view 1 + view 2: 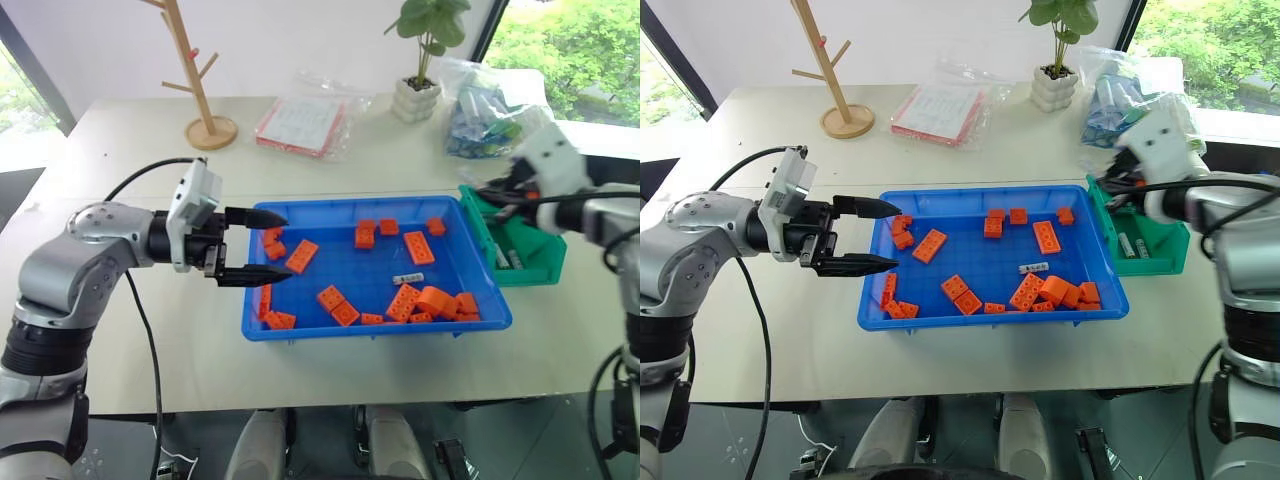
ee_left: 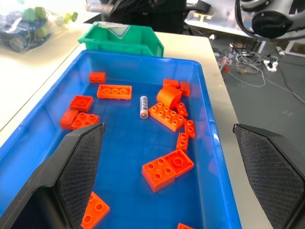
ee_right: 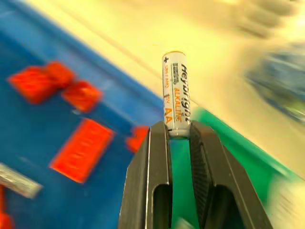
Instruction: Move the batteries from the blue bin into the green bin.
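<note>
While one battery (image 3: 176,94) is clamped upright by the right gripper (image 3: 177,135) above the green bin (image 1: 533,250), the left gripper (image 1: 272,247) is held wide open, empty, at the blue bin's (image 1: 262,331) nine o'clock rim.

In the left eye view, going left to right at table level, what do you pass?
left gripper, open → blue bin with orange bricks and one battery → green bin, with the right gripper shut on a battery over it.

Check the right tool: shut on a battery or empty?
Shut on a battery. In the right wrist view the right tool pinches the lower end of an AA battery, which sticks up past the fingertips.
</note>
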### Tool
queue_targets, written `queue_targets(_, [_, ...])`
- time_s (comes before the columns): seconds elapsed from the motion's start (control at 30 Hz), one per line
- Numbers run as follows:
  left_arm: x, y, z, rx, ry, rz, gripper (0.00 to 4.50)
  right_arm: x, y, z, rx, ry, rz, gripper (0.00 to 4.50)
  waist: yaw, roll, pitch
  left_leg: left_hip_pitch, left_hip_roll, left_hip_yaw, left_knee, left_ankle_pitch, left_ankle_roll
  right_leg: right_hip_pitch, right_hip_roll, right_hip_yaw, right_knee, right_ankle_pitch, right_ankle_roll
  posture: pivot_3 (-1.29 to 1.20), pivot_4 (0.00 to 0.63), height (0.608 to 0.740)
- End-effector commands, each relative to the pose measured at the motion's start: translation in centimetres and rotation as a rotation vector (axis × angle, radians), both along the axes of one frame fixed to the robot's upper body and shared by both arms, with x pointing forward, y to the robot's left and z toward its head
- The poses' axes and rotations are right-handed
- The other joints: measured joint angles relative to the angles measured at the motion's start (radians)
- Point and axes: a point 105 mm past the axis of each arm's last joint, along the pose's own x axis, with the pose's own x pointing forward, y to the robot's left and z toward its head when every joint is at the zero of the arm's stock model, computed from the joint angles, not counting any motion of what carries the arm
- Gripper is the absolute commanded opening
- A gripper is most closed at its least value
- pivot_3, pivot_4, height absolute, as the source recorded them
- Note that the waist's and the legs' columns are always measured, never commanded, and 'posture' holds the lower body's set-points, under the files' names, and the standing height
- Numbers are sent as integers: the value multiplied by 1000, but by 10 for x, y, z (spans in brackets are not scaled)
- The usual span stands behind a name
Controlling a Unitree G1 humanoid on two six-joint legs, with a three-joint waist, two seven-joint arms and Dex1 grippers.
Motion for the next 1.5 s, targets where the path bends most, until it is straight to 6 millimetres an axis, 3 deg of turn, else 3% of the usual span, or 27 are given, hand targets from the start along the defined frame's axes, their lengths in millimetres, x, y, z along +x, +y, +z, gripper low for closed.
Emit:
queue_targets(0.03, [2, -4, 7, -6, -39, -25, 4500, -14, -32, -5, -6, 12, -120, 24, 1, 0, 0, 0, 0, 0, 0, 0, 0, 0, 0, 0, 0, 0, -1, 0, 150, 692])
queue_targets(0.1, [3, -5, 7, -9, -41, -34, 4500, -20, -38, -17, 12, 46, -148, 24, 1, 0, 0, 0, 0, 1, 0, 0, 0, 1, 0, 0, -1, 0, -1, 0, 150, 692])
queue_targets(0.13, [3, -6, 7, -9, -42, -38, 4500, -22, -39, -21, 11, 54, -151, 1076, 1, 0, 0, 0, 0, 1, 0, 0, 0, 1, 0, 0, -1, 0, -1, 0, 150, 692])
queue_targets(0.23, [5, -8, 8, -10, -44, -46, 4500, -23, -40, -22, -17, 43, -157, 2411, -4, 0, 0, 1, 0, 1, 1, 0, 1, 1, 0, 1, -2, 0, -1, 0, 150, 692])
queue_targets(0.3, [6, -9, 9, -11, -47, -51, 4500, -20, -38, -10, -39, 7, -130, 3356, -6, 0, 0, 1, 1, 1, 0, 0, 1, 1, 0, 1, -2, 0, -1, 0, 150, 692])
queue_targets(0.43, [7, -8, 9, -8, -53, -55, 4500, -19, -5, 12, -65, -41, 109, 3356, -7, 1, 1, 1, 1, 1, 0, 0, 1, 1, 0, 0, -2, 0, -1, 0, 150, 692])
queue_targets(0.53, [7, -8, 10, -5, -58, -55, 4500, -21, 26, 16, -74, -41, 289, 3356, -5, 1, 1, 1, 1, 1, 0, 0, 1, 2, 1, 0, -2, 0, -1, 0, 150, 692])
queue_targets(0.67, [6, -8, 11, -4, -64, -52, 4500, -24, 71, -4, -120, 9, 563, 3356, -4, 1, 1, 1, 1, 0, 0, 0, 1, 2, 1, 0, -3, 0, -1, 0, 150, 692])
queue_targets(0.73, [6, -8, 12, -4, -68, -48, 4500, -24, 81, -21, -168, 48, 659, 3356, -4, 1, 1, 1, 1, -1, 0, 0, 1, 2, 1, 0, -3, 0, -1, 0, 150, 692])
queue_targets(0.87, [4, -6, 13, -4, -73, -33, 4500, -15, 83, -53, -322, 101, 764, 3356, 0, 1, 1, 0, 1, -1, 1, 0, 1, 2, 1, 0, -3, 0, -1, 0, 150, 692])
queue_targets(1.1, [-1, -3, 14, -6, -74, -6, 4500, 3, 76, -82, -421, 136, 846, 3356, -4, 0, 1, 1, 1, -1, 1, 0, 1, 2, 1, 0, -3, 0, 0, 0, 150, 692])
queue_targets(1.5, [-2, 1, 16, -7, -76, 27, 4500, 8, 80, -101, -440, 162, 937, 3356, -2, 0, 1, 1, 1, -1, 1, 0, 1, 3, 1, 0, -3, 1, 1, 0, 150, 692])
